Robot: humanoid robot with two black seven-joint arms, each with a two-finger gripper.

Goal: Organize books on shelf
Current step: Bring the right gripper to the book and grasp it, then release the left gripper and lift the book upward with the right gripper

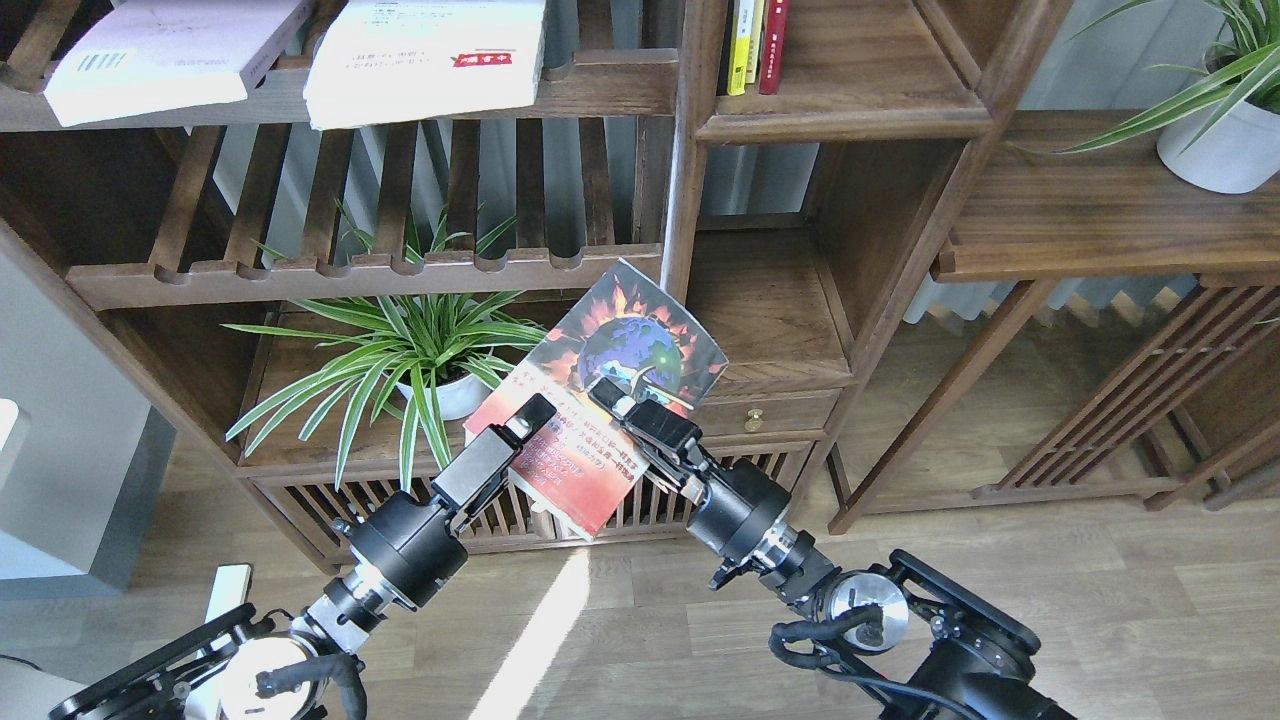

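The red-and-dark pictorial book [640,335] is held tilted in the air in front of the bookcase, left of the solid shelf compartment [765,320]. My right gripper [612,395] is shut on its lower middle. My left gripper [532,412] lies over the book's lower left edge; its fingers cannot be told apart. The large white book with the red label [425,60] and the pale lilac-white book with the barcode [170,50] lie flat on the top slatted rack.
A potted spider plant [420,350] stands on the low cabinet just left of the held book. Thin yellow and red books [755,40] stand upright in the upper right compartment. Another potted plant [1215,140] sits on the side shelf at right.
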